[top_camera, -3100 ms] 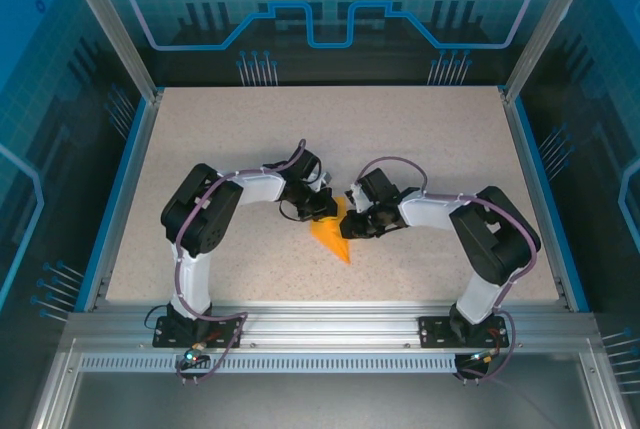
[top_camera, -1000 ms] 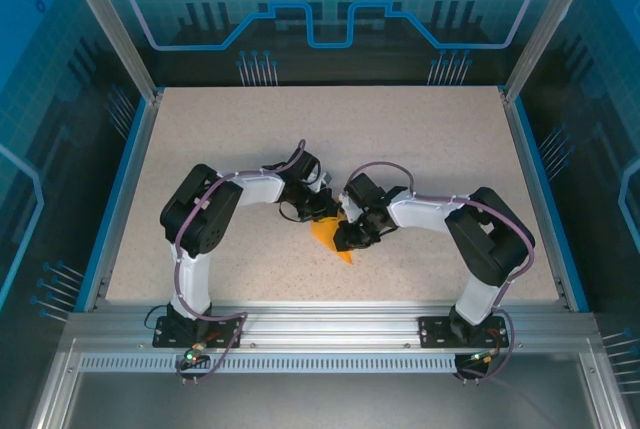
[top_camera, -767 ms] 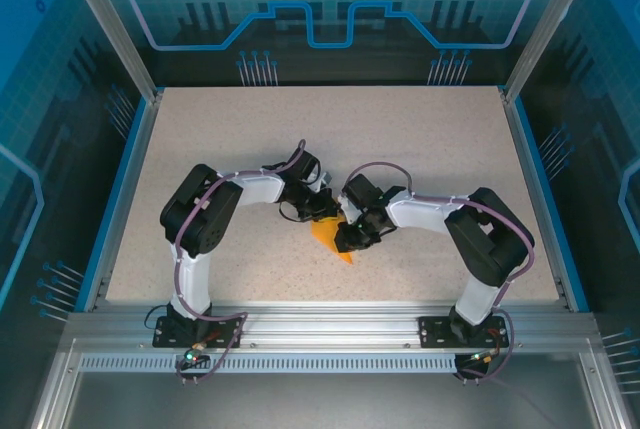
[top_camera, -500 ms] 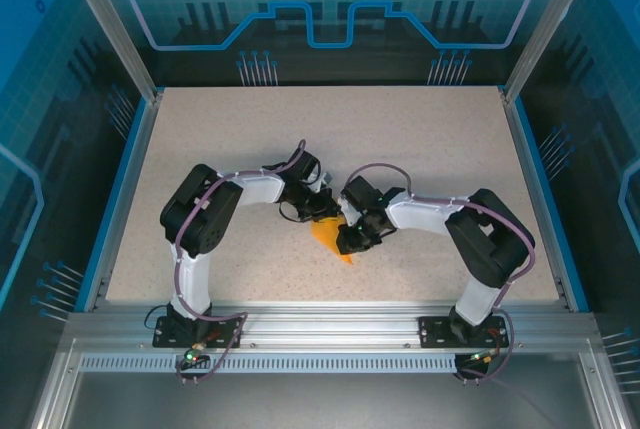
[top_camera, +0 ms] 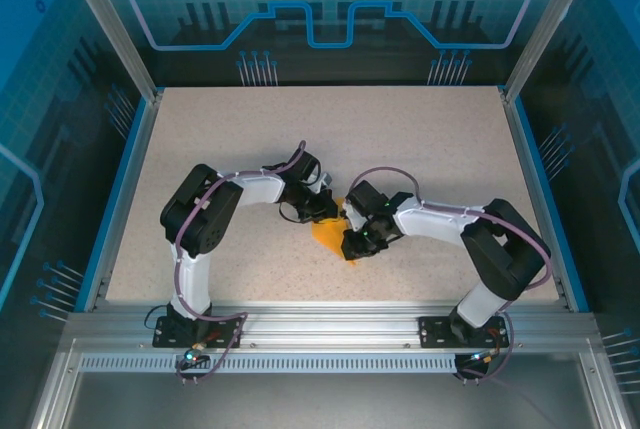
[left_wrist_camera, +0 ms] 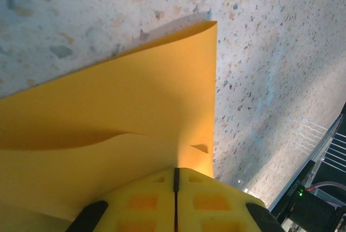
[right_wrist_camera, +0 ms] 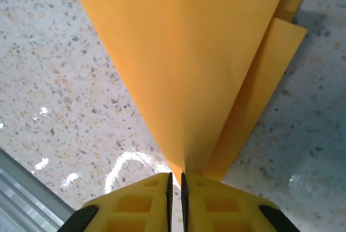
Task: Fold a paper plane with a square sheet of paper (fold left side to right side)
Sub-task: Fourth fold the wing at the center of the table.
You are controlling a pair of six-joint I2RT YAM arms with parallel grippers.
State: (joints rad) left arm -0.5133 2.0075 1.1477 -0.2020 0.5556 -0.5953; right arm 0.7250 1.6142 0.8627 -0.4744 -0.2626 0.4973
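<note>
One orange paper [top_camera: 331, 236], creased into a narrow wedge of overlapping layers, is lying on the speckled table [top_camera: 420, 139], near its middle and a little toward the near edge, between the two arms.

- Top view: the wedge is tapering toward the near edge, and both arms are bending inward over it.
- Right wrist view: a broad flap is lying over a narrower strip that is showing along its right side. Both are converging on the right fingers [right_wrist_camera: 135, 202]. These are closing to a thin slit exactly where the paper's point is arriving, but they are part open over that tip.
- Left wrist view: the upper layer is bowing up slightly, and the far corner is casting a shadow on the table. The left fingers [left_wrist_camera: 143, 202] are sitting clenched, pads meeting along a hairline seam, with their tips bearing on the paper's near edge. Whether any layer is caught between them I cannot tell.
</note>
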